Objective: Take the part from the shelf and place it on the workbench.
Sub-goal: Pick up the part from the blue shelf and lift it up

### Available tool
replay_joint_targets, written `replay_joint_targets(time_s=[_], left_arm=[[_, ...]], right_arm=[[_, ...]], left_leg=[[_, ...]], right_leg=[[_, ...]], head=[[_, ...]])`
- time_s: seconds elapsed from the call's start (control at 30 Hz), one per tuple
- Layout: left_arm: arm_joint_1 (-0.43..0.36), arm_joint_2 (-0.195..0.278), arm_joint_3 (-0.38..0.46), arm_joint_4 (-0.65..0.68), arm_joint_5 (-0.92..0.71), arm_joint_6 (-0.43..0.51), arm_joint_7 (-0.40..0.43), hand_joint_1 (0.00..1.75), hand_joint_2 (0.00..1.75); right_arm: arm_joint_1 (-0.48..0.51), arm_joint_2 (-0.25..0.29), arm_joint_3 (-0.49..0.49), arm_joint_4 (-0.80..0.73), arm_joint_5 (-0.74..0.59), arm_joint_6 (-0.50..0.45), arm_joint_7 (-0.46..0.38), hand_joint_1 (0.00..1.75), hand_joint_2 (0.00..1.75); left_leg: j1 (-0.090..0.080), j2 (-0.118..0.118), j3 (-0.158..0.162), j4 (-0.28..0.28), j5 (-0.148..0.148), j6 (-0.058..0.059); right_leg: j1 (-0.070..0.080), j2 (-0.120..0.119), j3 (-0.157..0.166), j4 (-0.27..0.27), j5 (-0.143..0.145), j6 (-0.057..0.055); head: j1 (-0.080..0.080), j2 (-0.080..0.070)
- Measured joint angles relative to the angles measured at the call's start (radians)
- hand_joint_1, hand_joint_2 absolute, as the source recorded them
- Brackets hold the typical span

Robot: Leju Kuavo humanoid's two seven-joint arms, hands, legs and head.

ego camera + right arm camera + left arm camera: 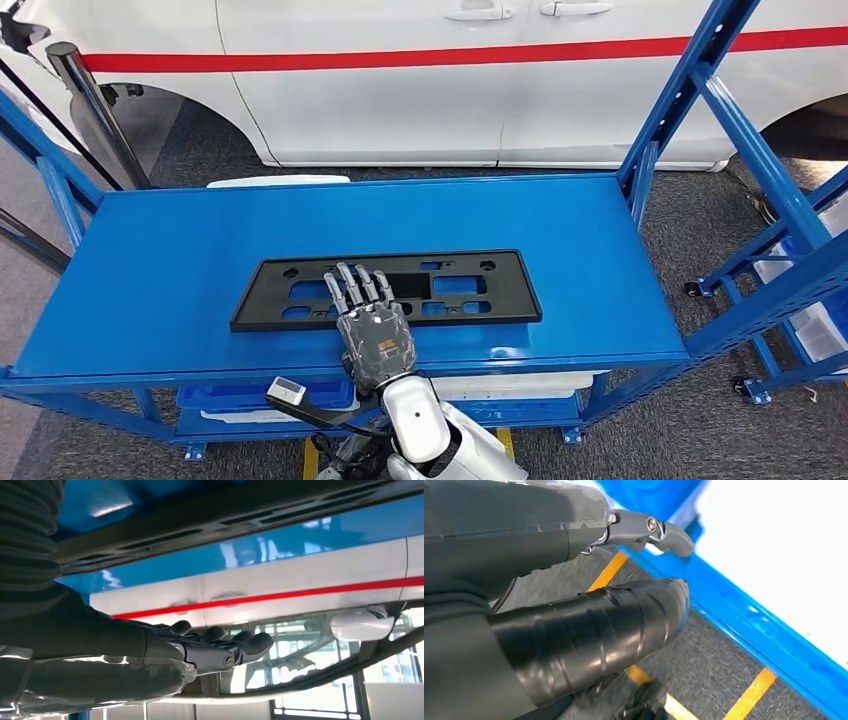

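Fingers (352, 287) of the right hand (372, 335) lie flat and slightly fanned over the near edge of the long black plastic panel with rectangular cut-outs (470, 290), low centre of the head view, holding nothing; the panel lies flat on the glossy blue metal surface (160, 280) across the middle of the frame, with a white car with a red stripe (420, 80) along the top and blue rack uprights (700, 90) at the right. I'd judge this the reach-and-grasp step, the part not yet lifted. Over to the left wrist view: the left hand (574, 585) fills the left side, a thick dark thumb (594, 635) and a grey fingertip (659, 530) apart with nothing between them, grey carpet with yellow floor lines (749, 697) at lower right and a blue frame rail (734, 625) running diagonally. Right wrist view now, turned over: dark fingers (250, 642) stretch out straight at centre, close by the black panel's slotted edge (210, 527) across the upper frame, contact too hard to call. Next move, I reckon, calls for curling those fingers under or around the near rim for a firm pinch, then lifting level, since a long thin panel could tip or slide.
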Motion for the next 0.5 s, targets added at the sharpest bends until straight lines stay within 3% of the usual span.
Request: replay_joint_targets(time_s=[0.1,0.2,0.23,0.27,0.3,0.4,0.43,0.5], left_arm=[[0.003,0.006,0.016,-0.015,-0.087,0.001,-0.008,0.00,0.00],[0.013,0.012,0.031,-0.025,-0.120,0.000,-0.010,0.00,0.00],[0.018,0.015,0.035,-0.027,-0.130,0.000,-0.012,0.00,0.00],[0.023,0.017,0.039,-0.029,-0.140,0.001,-0.013,0.00,0.00],[0.027,0.020,0.043,-0.031,-0.150,0.001,-0.014,0.00,0.00],[0.031,0.023,0.049,-0.039,-0.188,0.000,-0.015,0.00,0.00],[0.031,0.024,0.052,-0.042,-0.207,-0.001,-0.015,0.00,0.00],[0.033,0.024,0.060,-0.045,-0.245,-0.003,-0.015,0.00,0.00]], right_arm=[[-0.008,0.004,0.014,-0.007,-0.020,0.008,-0.011,0.00,1.75],[-0.015,0.007,0.026,-0.013,-0.028,0.016,-0.016,0.00,1.75],[-0.016,0.008,0.028,-0.013,-0.031,0.018,-0.017,0.00,1.75],[-0.016,0.007,0.030,-0.014,-0.033,0.018,-0.018,0.00,1.75],[-0.016,0.007,0.032,-0.015,-0.035,0.018,-0.019,0.00,1.75],[-0.023,0.009,0.038,-0.020,-0.047,0.024,-0.024,0.00,1.75],[-0.027,0.011,0.040,-0.021,-0.053,0.028,-0.027,0.00,1.75],[-0.035,0.015,0.046,-0.022,-0.063,0.035,-0.034,0.00,1.75]], left_leg=[[0.004,0.001,-0.014,0.033,-0.028,-0.014],[0.006,0.001,-0.095,0.208,-0.112,-0.023],[0.006,0.001,-0.122,0.259,-0.127,-0.025],[0.006,0.001,-0.133,0.278,-0.122,-0.025],[0.006,0.001,-0.126,0.257,-0.098,-0.023],[0.004,0.001,-0.041,0.065,-0.002,-0.011],[0.002,0.001,-0.022,0.024,0.010,-0.007],[-0.003,-0.001,-0.013,0.001,0.010,-0.002]], right_leg=[[-0.003,-0.001,0.004,-0.009,0.004,-0.019],[-0.002,-0.003,0.006,-0.011,0.004,-0.030],[-0.001,-0.003,0.007,-0.010,0.003,-0.031],[0.000,-0.003,0.007,-0.010,0.002,-0.032],[0.001,-0.002,0.008,-0.010,0.002,-0.032],[0.004,0.001,0.011,-0.008,-0.001,-0.028],[0.005,0.001,0.009,-0.007,-0.001,-0.025],[0.007,0.001,0.007,-0.008,0.001,-0.016]], head=[[0.000,0.000],[-0.001,0.000],[0.000,0.000],[0.000,0.000],[0.000,0.000],[0.000,0.000],[0.000,0.000],[0.000,0.000]])
